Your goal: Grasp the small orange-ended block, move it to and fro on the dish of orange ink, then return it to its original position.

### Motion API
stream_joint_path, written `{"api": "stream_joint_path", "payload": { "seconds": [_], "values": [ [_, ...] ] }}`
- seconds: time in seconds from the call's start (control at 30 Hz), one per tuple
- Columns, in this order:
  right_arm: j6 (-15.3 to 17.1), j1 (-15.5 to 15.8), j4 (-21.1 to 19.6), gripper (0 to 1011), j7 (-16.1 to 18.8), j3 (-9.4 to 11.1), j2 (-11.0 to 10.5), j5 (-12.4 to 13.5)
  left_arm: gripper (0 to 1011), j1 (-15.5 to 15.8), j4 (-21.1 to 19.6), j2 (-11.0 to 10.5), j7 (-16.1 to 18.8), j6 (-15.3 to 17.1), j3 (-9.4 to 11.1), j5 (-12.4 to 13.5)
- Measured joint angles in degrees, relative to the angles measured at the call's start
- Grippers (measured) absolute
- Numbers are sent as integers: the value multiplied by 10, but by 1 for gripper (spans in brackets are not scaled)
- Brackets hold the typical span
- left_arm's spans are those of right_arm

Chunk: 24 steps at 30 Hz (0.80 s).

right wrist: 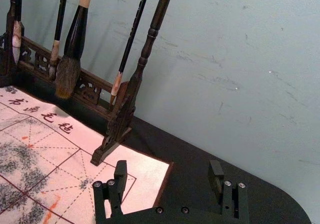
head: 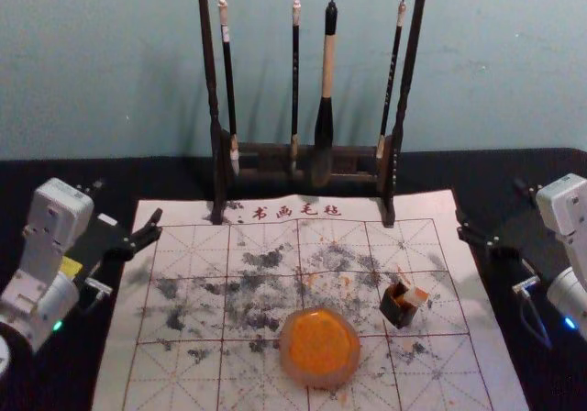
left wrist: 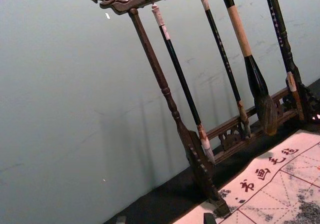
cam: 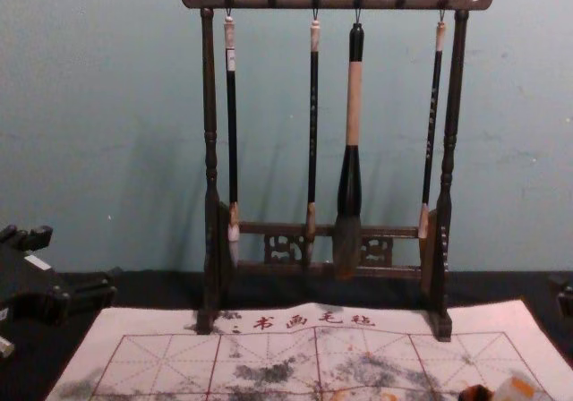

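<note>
Dish (head: 320,348) toward mat's (head: 500,388) near edge; grasp pending: move right gripper (right wrist: 167,166), wide at right edge, to block (head: 415,297); left gripper (left wrist: 165,218) wide, opposite.

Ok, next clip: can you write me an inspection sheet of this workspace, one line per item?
Surface: dark table with a stained, gridded writing mat on it.
Job's things: dish of orange ink on the mat; orange-ended block to its right, in or against a dark box, can't tell which.
Clutter: rack at the mat's far edge, four brushes hanging.
Grippers: left gripper left of the mat, right gripper right of it; both open, holding nothing.
Cables: one beside the right arm.
Surroundings: scuffed wall behind.
</note>
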<state>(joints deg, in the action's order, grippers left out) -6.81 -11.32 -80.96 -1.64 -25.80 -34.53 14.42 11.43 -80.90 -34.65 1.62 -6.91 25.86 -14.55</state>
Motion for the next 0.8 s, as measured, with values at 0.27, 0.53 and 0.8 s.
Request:
{"api": "stream_joint_path", "payload": {
  "seconds": [0.27,0.53,0.8],
  "values": [
    [-1,0,0,1000,0,-1,-1,0,1001,0,0,0,0,0,0,0],
    [-1,-1,1,1000,0,-1,-1,1,1001,0,0,0,0,0,0,0],
    [-1,-1,1,1000,0,-1,-1,1,1001,0,0,0,0,0,0,0]
  ]
}}
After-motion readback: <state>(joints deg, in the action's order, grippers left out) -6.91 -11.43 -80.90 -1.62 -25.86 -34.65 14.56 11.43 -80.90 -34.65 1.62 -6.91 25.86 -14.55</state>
